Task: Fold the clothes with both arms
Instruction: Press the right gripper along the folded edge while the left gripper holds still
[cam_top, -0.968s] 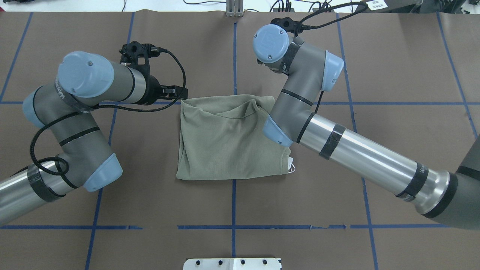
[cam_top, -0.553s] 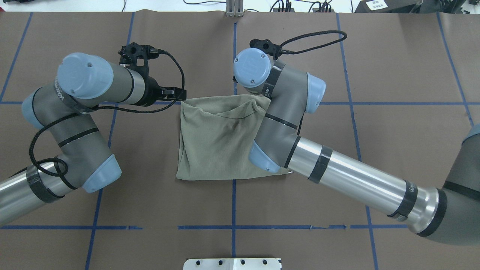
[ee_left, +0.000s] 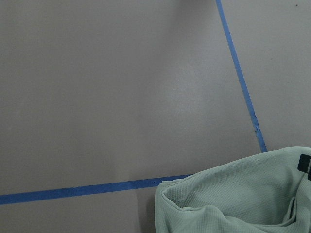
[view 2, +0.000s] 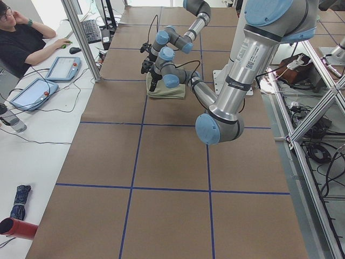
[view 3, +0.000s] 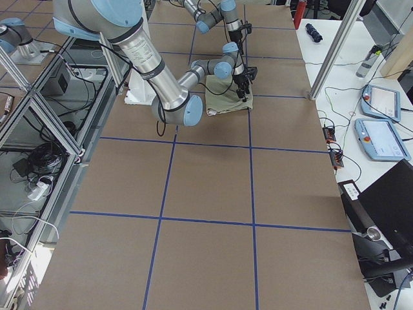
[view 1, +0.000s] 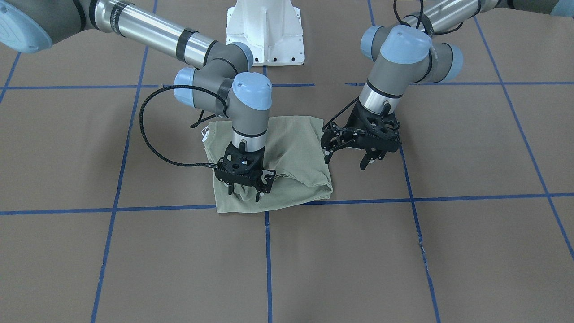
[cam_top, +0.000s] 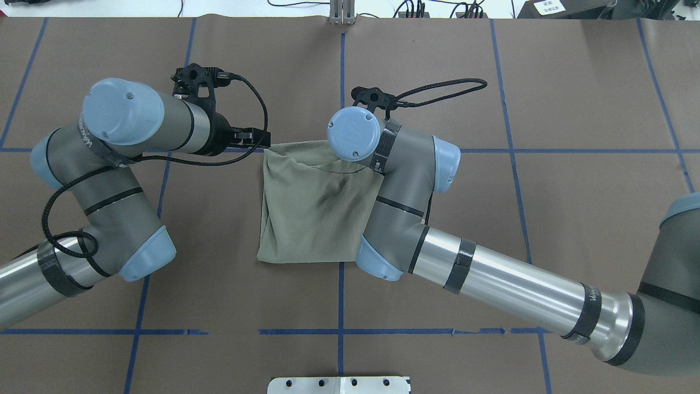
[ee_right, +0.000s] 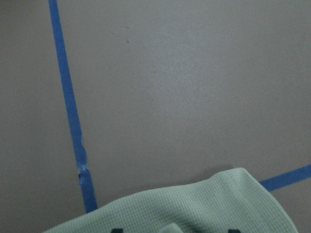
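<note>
The green shirt [cam_top: 311, 208] lies folded into a rough square at mid-table, also seen from the front [view 1: 296, 148]. A white tag [view 1: 205, 133] pokes out at its near corner on the robot's right. My right gripper [view 1: 245, 193] is open and sits low over the shirt's far edge, its fingertips straddling a raised fold. The overhead view hides it under the wrist. My left gripper [view 1: 347, 158] is open and hovers just off the shirt's far-left corner, holding nothing; it also shows from overhead [cam_top: 261, 137]. The right wrist view shows the cloth edge [ee_right: 194, 208], and the left wrist view the shirt corner [ee_left: 233, 199].
The brown table cover [cam_top: 547, 109] carries blue tape lines [cam_top: 340, 306]. The white pedestal base [view 1: 264, 31] stands on the robot's side. A black cable [view 1: 145, 134] loops beside the right wrist. A person [view 2: 21, 43] sits at a desk beyond the far edge.
My right arm has swung leftward and back toward the robot, from beyond the shirt's far-right corner to over its far edge. The left arm has hardly moved. The shirt lies as before.
</note>
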